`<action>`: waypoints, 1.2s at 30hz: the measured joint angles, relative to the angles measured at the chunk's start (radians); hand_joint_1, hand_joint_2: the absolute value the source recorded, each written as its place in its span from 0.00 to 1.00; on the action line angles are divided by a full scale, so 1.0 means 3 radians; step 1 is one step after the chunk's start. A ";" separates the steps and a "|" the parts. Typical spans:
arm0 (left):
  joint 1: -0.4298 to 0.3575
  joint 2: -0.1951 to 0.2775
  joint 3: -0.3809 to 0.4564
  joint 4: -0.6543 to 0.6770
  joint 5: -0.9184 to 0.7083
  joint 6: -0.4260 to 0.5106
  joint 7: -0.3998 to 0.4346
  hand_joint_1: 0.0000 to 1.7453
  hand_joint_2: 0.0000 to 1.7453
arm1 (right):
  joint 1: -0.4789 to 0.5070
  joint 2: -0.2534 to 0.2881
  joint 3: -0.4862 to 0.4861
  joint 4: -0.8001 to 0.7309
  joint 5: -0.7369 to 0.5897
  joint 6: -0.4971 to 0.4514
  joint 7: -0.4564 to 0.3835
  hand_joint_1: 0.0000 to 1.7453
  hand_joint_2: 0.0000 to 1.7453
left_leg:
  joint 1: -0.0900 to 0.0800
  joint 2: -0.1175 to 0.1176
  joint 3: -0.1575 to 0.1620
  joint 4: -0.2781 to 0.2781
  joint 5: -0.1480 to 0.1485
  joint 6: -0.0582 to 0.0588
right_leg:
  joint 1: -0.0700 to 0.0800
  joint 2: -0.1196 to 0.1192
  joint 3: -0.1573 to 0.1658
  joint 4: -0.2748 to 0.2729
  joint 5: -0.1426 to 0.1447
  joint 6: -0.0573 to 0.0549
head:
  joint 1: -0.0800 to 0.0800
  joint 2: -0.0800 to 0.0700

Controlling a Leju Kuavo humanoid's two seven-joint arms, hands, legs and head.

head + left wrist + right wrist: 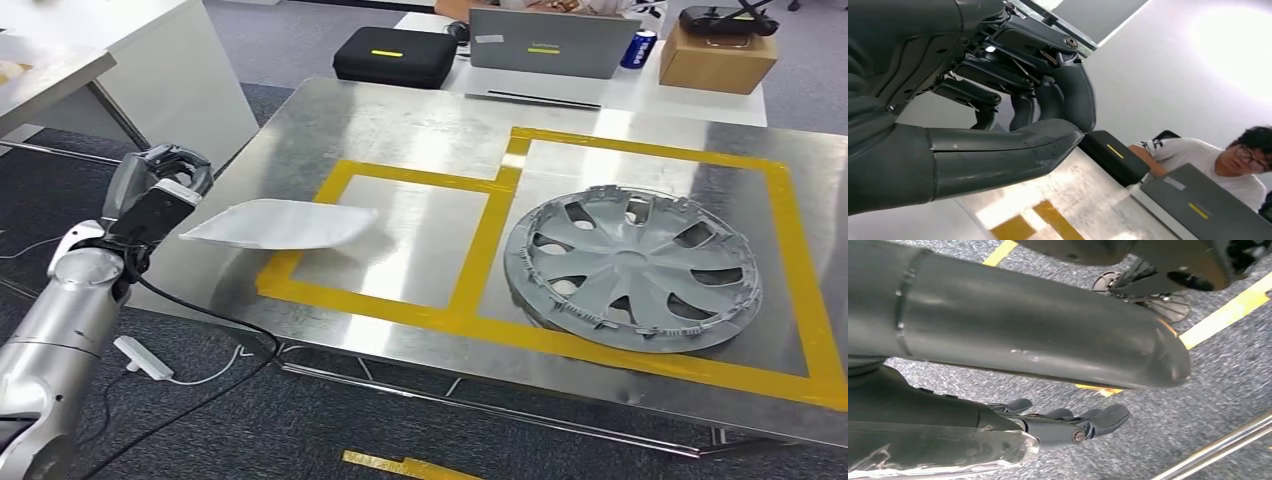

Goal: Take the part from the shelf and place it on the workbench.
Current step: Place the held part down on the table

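Head view: part [285,224], a flat white translucent panel, long axis left-right, lies on the workbench [420,130] near its left edge, partly over the left yellow-taped bay. Left hand [160,190] is empty just beyond its left end, fingers curled tight. Right hand [1068,422], well apart, hangs slack and empty over carpet. Bench: brushed metal.

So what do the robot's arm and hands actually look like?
The left arm is rounded silver metal with a black cable trailing off it. The left hand has a grey cover, a thick grey thumb and darker fingers. The right hand looks alike.
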State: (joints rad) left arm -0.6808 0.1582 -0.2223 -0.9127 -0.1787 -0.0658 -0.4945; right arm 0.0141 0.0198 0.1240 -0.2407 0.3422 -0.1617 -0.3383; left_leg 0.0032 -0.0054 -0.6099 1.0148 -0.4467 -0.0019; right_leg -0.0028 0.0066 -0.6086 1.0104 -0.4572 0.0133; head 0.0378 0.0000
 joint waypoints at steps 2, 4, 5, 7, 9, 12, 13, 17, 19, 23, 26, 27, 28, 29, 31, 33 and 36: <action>0.0000 0.0004 0.0008 0.0003 -0.0003 0.0000 0.0000 0.81 1.00 | 0.0003 -0.0001 0.0000 0.0000 -0.0002 -0.0001 -0.0005 0.00 0.00 | 0.0009 0.0001 -0.0042 0.0105 -0.0087 -0.0034 | -0.0009 -0.0003 0.0010 -0.0021 0.0017 -0.0036 | -0.0009 0.0000; 0.0007 0.0014 0.0015 0.0010 -0.0003 0.0001 0.0001 0.81 1.00 | 0.0005 -0.0002 -0.0001 0.0000 -0.0004 -0.0003 -0.0010 0.00 0.00 | 0.0015 0.0002 -0.0195 0.0448 -0.0284 -0.0060 | -0.0012 -0.0004 0.0014 -0.0031 0.0021 -0.0057 | -0.0019 0.0000; 0.0020 0.0018 0.0017 0.0015 -0.0004 0.0001 0.0002 0.83 1.00 | 0.0008 -0.0003 -0.0001 0.0001 -0.0005 -0.0004 -0.0012 0.00 0.00 | 0.0017 0.0002 -0.0295 0.0663 -0.0377 -0.0069 | -0.0011 -0.0004 0.0014 -0.0030 0.0021 -0.0062 | -0.0020 0.0000; 0.0052 0.0026 0.0019 0.0030 -0.0006 0.0001 0.0003 0.84 1.00 | 0.0015 -0.0003 0.0000 0.0002 -0.0006 -0.0004 -0.0016 0.00 0.00 | 0.0020 0.0002 -0.0399 0.0876 -0.0408 -0.0078 | -0.0010 -0.0004 0.0013 -0.0027 0.0019 -0.0064 | -0.0021 0.0000; 0.0065 0.0036 0.0023 0.0040 -0.0008 0.0001 0.0004 0.86 1.00 | 0.0018 -0.0003 0.0000 0.0003 -0.0007 -0.0004 -0.0018 0.00 0.00 | 0.0022 0.0002 -0.0282 0.0643 -0.0223 -0.0072 | -0.0010 -0.0004 0.0016 -0.0020 0.0017 -0.0061 | -0.0021 0.0000; 0.0054 0.0050 0.0027 0.0044 -0.0009 0.0001 0.0004 0.58 1.00 | 0.0015 -0.0003 0.0000 0.0003 -0.0009 -0.0007 -0.0020 0.00 0.00 | 0.0014 0.0003 0.0000 0.0085 -0.0022 -0.0038 | 0.0000 -0.0002 0.0010 -0.0007 0.0011 -0.0032 | -0.0018 0.0000; 0.0055 0.0054 0.0028 0.0045 -0.0009 0.0001 0.0004 0.36 1.00 | 0.0017 -0.0003 0.0000 0.0003 -0.0010 -0.0010 -0.0022 0.00 0.00 | 0.0008 0.0003 0.0032 0.0015 -0.0022 -0.0023 | 0.0004 -0.0001 0.0004 -0.0006 0.0013 -0.0016 | -0.0017 0.0000; 0.0065 0.0062 0.0033 0.0052 -0.0013 0.0005 0.0004 0.00 1.00 | 0.0021 -0.0010 0.0000 0.0003 -0.0011 -0.0016 -0.0028 0.00 0.00 | 0.0010 0.0003 0.0041 -0.0023 -0.0007 0.0056 | -0.0002 -0.0004 -0.0041 0.0056 -0.0035 0.0059 | -0.0010 0.0000; 0.0069 0.0060 0.0034 0.0053 -0.0013 0.0009 0.0004 0.00 0.50 | 0.0022 -0.0014 0.0002 0.0004 -0.0013 -0.0018 -0.0031 0.00 0.00 | 0.0017 0.0006 0.0043 -0.0030 0.0001 0.0085 | -0.0007 -0.0007 -0.0195 0.0374 -0.0214 0.0086 | 0.0002 0.0000; 0.0109 0.0038 0.0049 0.0049 0.0027 0.0020 0.0015 0.00 0.00 | 0.0042 -0.0015 0.0003 0.0011 -0.0016 -0.0025 -0.0033 0.00 0.00 | 0.0010 0.0006 0.0038 -0.0027 0.0001 0.0099 | -0.0011 -0.0008 -0.0442 0.0902 -0.0376 0.0104 | 0.0007 0.0000; 0.0121 -0.0019 0.0079 -0.0031 0.0091 0.0020 0.0079 0.00 0.00 | 0.0038 -0.0017 0.0003 0.0013 -0.0015 -0.0042 -0.0041 0.00 0.00 | 0.0002 0.0003 0.0039 -0.0020 -0.0006 0.0085 | -0.0009 -0.0011 -0.0126 0.0292 -0.0088 0.0080 | 0.0007 0.0000; 0.0122 -0.0041 0.0085 -0.0082 0.0105 0.0020 0.0107 0.00 0.00 | 0.0033 -0.0017 0.0003 0.0013 -0.0014 -0.0047 -0.0044 0.00 0.00 | -0.0005 0.0000 0.0035 -0.0016 -0.0007 0.0073 | -0.0006 -0.0010 -0.0029 0.0115 -0.0038 0.0067 | 0.0004 0.0000; 0.0124 -0.0065 0.0087 -0.0141 0.0114 0.0020 0.0134 0.00 0.00 | 0.0030 -0.0018 0.0003 0.0014 -0.0013 -0.0051 -0.0045 0.00 0.00 | -0.0010 -0.0002 0.0030 -0.0013 -0.0007 0.0058 | -0.0003 -0.0009 0.0022 0.0024 -0.0027 0.0055 | 0.0002 0.0000; 0.0130 -0.0092 0.0088 -0.0204 0.0118 0.0024 0.0160 0.00 0.00 | 0.0028 -0.0018 0.0004 0.0014 -0.0012 -0.0053 -0.0045 0.00 0.00 | -0.0013 -0.0004 0.0025 -0.0011 -0.0005 0.0041 | 0.0003 -0.0007 0.0041 -0.0006 -0.0039 0.0041 | -0.0001 0.0000; 0.0149 -0.0147 0.0084 -0.0326 0.0119 0.0033 0.0196 0.00 0.00 | 0.0029 -0.0017 0.0008 0.0015 -0.0010 -0.0055 -0.0044 0.00 0.00 | -0.0003 -0.0004 0.0022 -0.0005 -0.0015 0.0008 | 0.0001 -0.0005 0.0048 -0.0019 -0.0028 0.0004 | -0.0002 0.0000; 0.0165 -0.0189 0.0073 -0.0431 0.0120 0.0039 0.0212 0.00 0.00 | 0.0020 -0.0017 0.0013 0.0015 -0.0005 -0.0055 -0.0043 0.00 0.00 | 0.0004 -0.0003 -0.0031 0.0128 -0.0123 -0.0021 | -0.0009 -0.0007 0.0057 -0.0038 -0.0014 -0.0036 | -0.0009 0.0000; 0.0207 -0.0229 0.0040 -0.0540 0.0130 0.0054 0.0222 0.00 0.00 | 0.0015 -0.0017 0.0017 0.0015 -0.0003 -0.0058 -0.0031 0.00 0.00 | 0.0012 -0.0001 -0.0294 0.0715 -0.0419 -0.0045 | -0.0011 -0.0004 0.0062 -0.0041 -0.0015 -0.0063 | -0.0016 0.0000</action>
State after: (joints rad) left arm -0.6186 0.0896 -0.2104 -1.0746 -0.1396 -0.0496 -0.4280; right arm 0.0186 0.0149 0.1291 -0.2361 0.3414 -0.1793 -0.3477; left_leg 0.0069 -0.0057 -0.6980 1.2292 -0.5725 -0.0156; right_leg -0.0062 0.0053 -0.5899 0.9980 -0.4619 -0.0056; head 0.0331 0.0000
